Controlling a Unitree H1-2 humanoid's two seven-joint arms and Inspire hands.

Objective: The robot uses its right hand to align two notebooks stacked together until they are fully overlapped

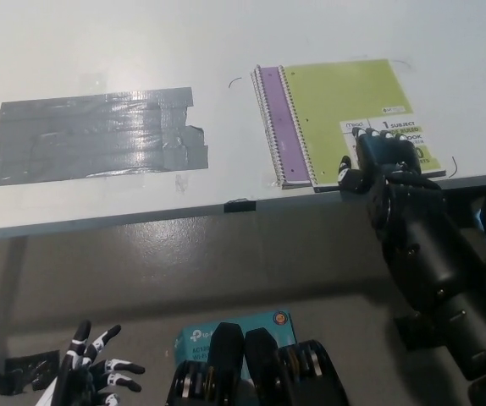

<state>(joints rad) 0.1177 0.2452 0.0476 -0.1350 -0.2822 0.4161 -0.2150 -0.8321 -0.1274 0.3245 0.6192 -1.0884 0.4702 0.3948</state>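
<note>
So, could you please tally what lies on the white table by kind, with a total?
Spiral notebooks: 2, a green notebook stacked on a purple notebook, under the black right hand.
Grey tape patches: 1, the duct tape patch.
Total: 3 on the table. The white left hand rests below, apart.

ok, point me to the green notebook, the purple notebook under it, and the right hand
green notebook (345, 93), head view, bare cover.
purple notebook (274, 118), head view, exposed left strip.
right hand (383, 161), head view, back of hand.

Light: bright, even, from overhead.
Glare: sheen on the grey duct-tape patch (95, 135) on the white surface (226, 51).
Focus: sharp throughout.
</note>
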